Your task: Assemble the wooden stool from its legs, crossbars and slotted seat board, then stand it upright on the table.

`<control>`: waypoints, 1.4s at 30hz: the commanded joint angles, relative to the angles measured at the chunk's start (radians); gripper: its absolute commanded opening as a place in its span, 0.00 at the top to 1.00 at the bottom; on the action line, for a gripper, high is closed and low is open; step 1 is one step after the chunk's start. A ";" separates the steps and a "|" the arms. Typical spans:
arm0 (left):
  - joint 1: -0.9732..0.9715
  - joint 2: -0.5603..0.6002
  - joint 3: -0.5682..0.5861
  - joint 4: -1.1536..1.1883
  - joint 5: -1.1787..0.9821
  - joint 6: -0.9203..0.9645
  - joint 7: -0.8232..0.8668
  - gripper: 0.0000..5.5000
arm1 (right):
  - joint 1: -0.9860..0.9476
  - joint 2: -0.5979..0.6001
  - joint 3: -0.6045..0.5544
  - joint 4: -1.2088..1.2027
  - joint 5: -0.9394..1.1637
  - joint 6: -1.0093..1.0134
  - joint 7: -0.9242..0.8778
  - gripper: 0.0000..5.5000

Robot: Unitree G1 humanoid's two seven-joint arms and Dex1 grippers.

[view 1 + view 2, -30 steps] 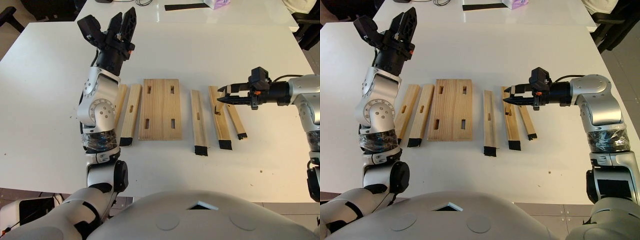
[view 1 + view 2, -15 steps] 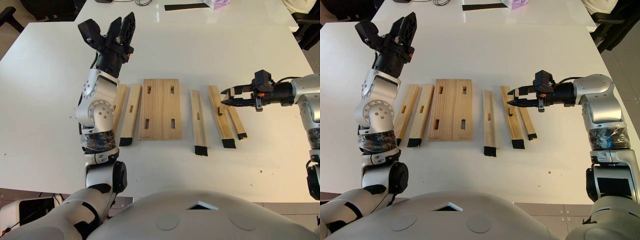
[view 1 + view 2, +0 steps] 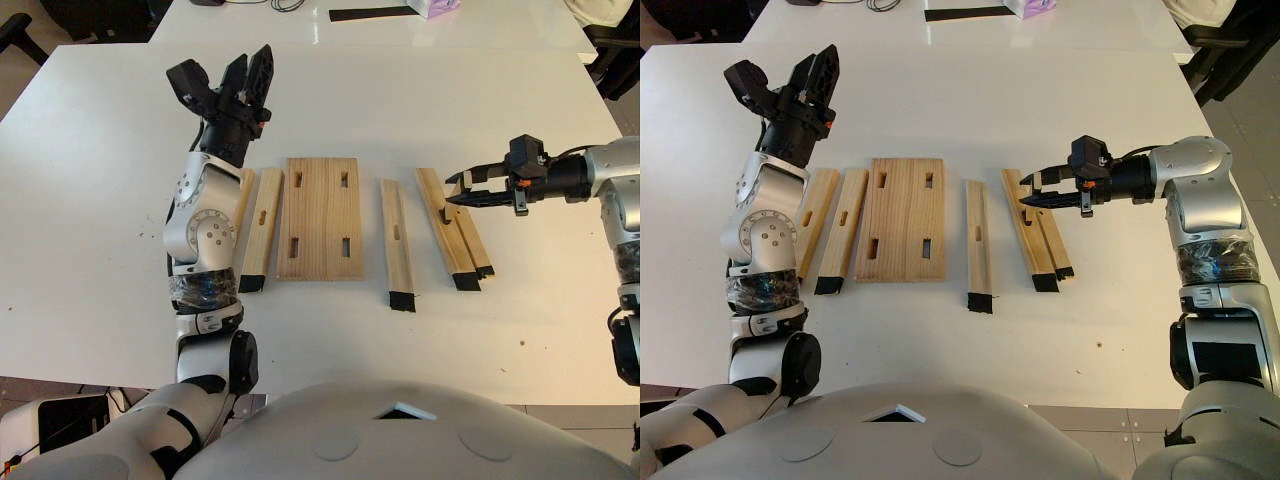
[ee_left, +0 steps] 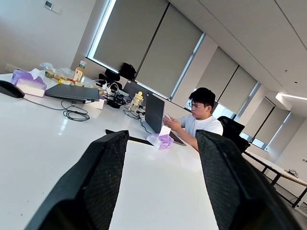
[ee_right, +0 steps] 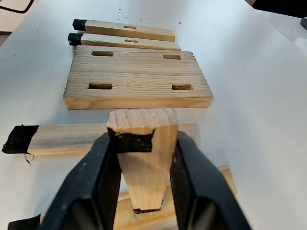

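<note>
The right gripper (image 3: 456, 190), at frame right, is clenched on a short crossbar (image 5: 144, 148), probably to seat it in the leg (image 3: 442, 225) below. The left gripper (image 3: 250, 65), upper left, is released and raised clear. Laid flat on the table (image 3: 450, 100): one slotted seat board (image 3: 320, 217) and five slats (image 3: 265, 220), counting that leg.

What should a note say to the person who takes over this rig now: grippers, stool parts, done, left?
Left gripper: open, empty, raised over the white table's far left part.
Right gripper: shut on a short pale wooden crossbar, its lower end meeting the rightmost black-tipped wooden leg.
Rectangular slotted wooden seat board: flat at the centre; two legs on its left, two legs on its right, a thinner bar beside the rightmost leg.
Done: nothing visibly joined; whether the crossbar sits in a slot cannot be told.
Left: all joints, then standing the stool upright.
</note>
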 commanded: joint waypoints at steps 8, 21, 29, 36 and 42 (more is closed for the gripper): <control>0.024 -0.005 -0.003 0.008 0.026 -0.014 -0.010 0.53 | 0.072 0.012 -0.003 0.009 0.037 0.070 0.028 0.76; 0.043 -0.021 0.003 -0.019 0.021 -0.012 0.023 0.53 | -0.015 0.050 0.082 0.129 -0.043 0.061 0.015 0.76; 0.039 0.011 0.017 -0.035 0.007 0.009 0.013 0.53 | 0.022 0.072 0.012 0.182 0.009 0.111 -0.049 0.76; 0.026 0.025 0.023 -0.026 0.009 0.018 0.002 0.53 | 0.112 0.081 -0.060 0.002 0.066 0.106 -0.114 0.76; 0.024 0.037 0.030 -0.013 0.009 0.021 -0.001 0.53 | 0.200 0.101 -0.109 -0.092 0.076 0.078 -0.195 0.76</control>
